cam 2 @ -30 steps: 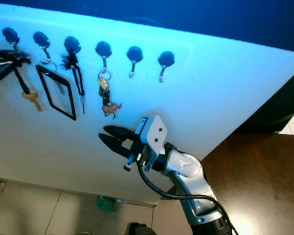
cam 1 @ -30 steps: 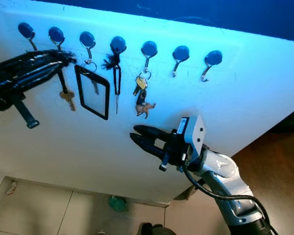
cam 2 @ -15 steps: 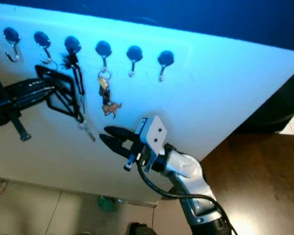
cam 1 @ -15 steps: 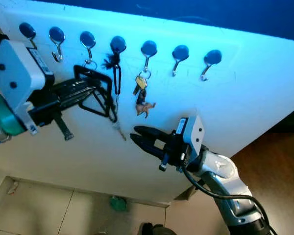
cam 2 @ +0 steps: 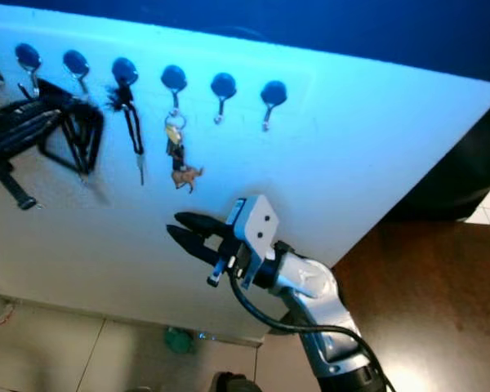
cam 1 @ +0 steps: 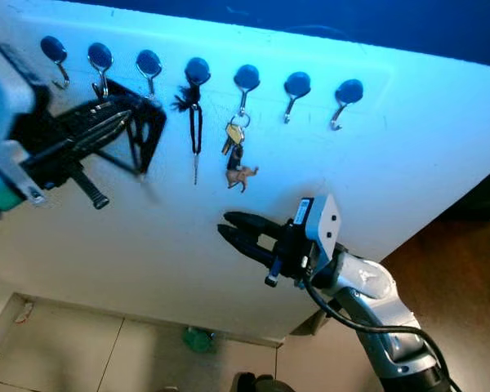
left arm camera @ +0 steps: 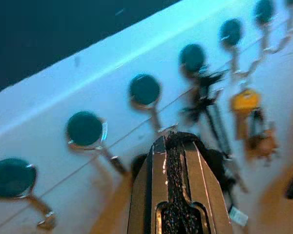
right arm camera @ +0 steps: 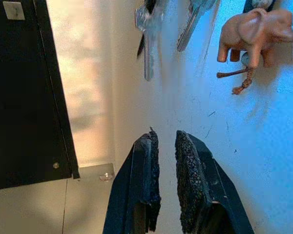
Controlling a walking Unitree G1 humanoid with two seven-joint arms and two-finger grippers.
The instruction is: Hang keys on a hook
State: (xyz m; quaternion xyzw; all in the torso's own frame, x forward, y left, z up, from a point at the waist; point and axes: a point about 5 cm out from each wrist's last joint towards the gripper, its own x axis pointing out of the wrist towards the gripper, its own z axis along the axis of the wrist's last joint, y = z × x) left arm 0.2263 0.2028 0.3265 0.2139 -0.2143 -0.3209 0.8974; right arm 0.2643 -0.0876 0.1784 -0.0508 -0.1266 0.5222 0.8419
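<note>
A row of blue-capped hooks runs across the white wall (cam 1: pixel 327 188). My left gripper (cam 1: pixel 127 116) is raised to the wall just below the third hook (cam 1: pixel 149 65). It is shut on the keys (cam 1: pixel 143 131), a blurred black bundle hanging around its fingertips. In the left wrist view a small metal ring (left arm camera: pixel 168 129) sits at the shut tips of my left gripper (left arm camera: pixel 173 140), right under that hook (left arm camera: pixel 144 90). Lower down, my right gripper (cam 1: pixel 223 225) is held open near the wall below the elephant keyring (cam 1: pixel 238 159). Nothing is between its fingers (right arm camera: pixel 145 161).
A black tassel with a key (cam 1: pixel 194 122) hangs on the fourth hook. The two hooks at the right (cam 1: pixel 296 86) (cam 1: pixel 347 91) are bare, as are the first two (cam 1: pixel 53 51). Below lie pale floor tiles with a green object (cam 1: pixel 198 339) and brown floor (cam 1: pixel 465 286).
My left gripper, which had swung down and right with the keys, has come back up toward the third hook. The right arm has stayed put.
</note>
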